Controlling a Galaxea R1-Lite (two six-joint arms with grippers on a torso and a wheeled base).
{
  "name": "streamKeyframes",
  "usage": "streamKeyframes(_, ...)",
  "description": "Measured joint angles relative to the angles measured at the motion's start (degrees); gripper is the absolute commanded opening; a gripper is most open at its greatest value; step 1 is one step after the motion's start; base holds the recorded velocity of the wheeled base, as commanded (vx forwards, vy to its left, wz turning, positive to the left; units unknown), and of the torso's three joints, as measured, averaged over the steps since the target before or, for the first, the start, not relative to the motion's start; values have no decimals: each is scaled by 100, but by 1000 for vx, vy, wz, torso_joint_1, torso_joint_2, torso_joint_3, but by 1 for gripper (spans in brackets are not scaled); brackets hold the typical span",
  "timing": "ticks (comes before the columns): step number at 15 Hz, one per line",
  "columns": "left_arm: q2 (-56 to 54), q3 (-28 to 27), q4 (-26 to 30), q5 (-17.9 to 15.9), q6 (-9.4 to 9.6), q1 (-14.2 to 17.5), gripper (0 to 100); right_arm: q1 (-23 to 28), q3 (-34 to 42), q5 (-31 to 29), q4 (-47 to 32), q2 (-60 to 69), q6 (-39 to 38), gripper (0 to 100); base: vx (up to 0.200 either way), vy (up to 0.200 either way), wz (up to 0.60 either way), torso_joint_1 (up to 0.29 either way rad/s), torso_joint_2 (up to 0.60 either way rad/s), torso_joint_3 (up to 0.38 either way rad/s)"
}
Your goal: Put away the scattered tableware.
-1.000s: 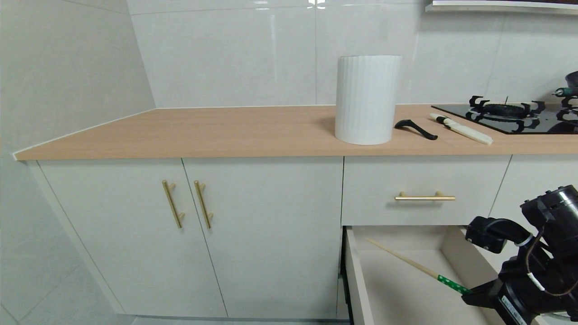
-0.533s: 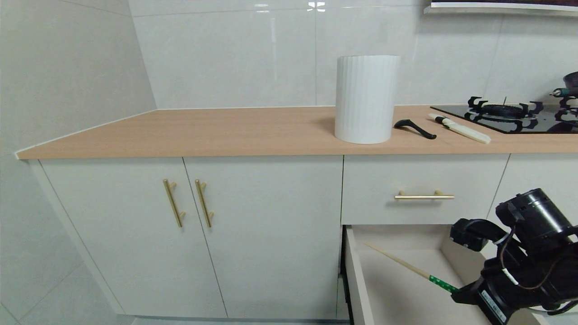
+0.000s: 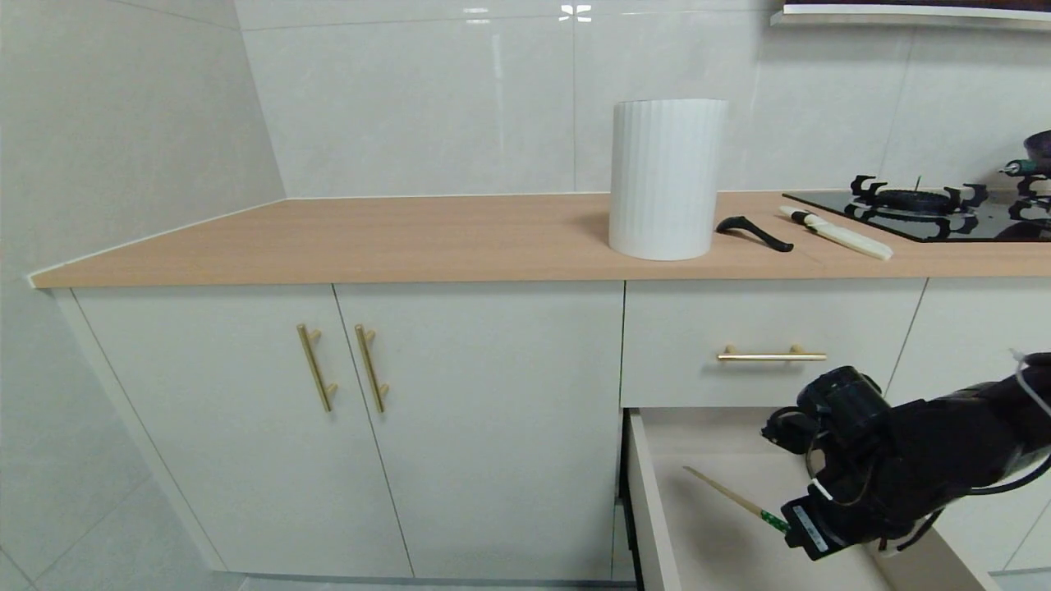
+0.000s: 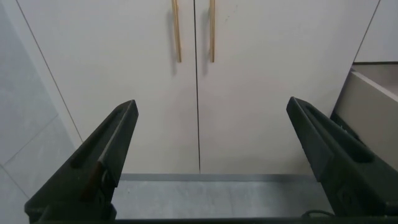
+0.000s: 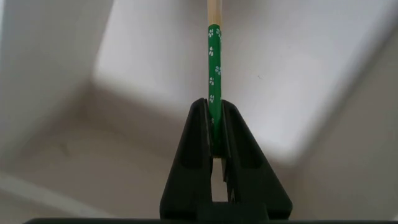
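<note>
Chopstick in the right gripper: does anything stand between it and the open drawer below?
Nothing visible does. The right gripper holds the chopstick over the open drawer, with only bare drawer floor beneath its tip.

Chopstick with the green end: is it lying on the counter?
No, the right claw is clamped on the chopstick, over the open drawer.

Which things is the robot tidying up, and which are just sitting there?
Tidying job: chopstick in the right tool, open drawer.
Just sitting: black utensil, white knife, white ribbed jar, gas hob, cupboard doors.
</note>
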State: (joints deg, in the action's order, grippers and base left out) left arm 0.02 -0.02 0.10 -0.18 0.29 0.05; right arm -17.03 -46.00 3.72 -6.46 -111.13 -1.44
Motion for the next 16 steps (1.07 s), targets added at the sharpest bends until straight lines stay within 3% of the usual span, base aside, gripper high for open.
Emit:
streamKeyframes(2, 0, 0, 0, 2, 0, 2, 100, -121, -411, -13, 0, -441, -683, 0, 0, 0, 0, 0, 0, 0)
streamKeyframes(4, 0, 2, 0, 0, -2, 2, 100, -315, -730, -57, -5, -841, -898, 0, 0, 0, 0, 0, 0, 0)
streamKeyframes(7, 0, 2, 0, 2, 0, 2, 100, -639, -1142, -595, -23, -1425, -1292, 0, 0, 0, 0, 0, 0, 0)
streamKeyframes(16, 0, 2, -2, 2, 0, 2, 100, -995, -1364, -1085, -46, -2024, -1534, 0, 0, 0, 0, 0, 0, 0)
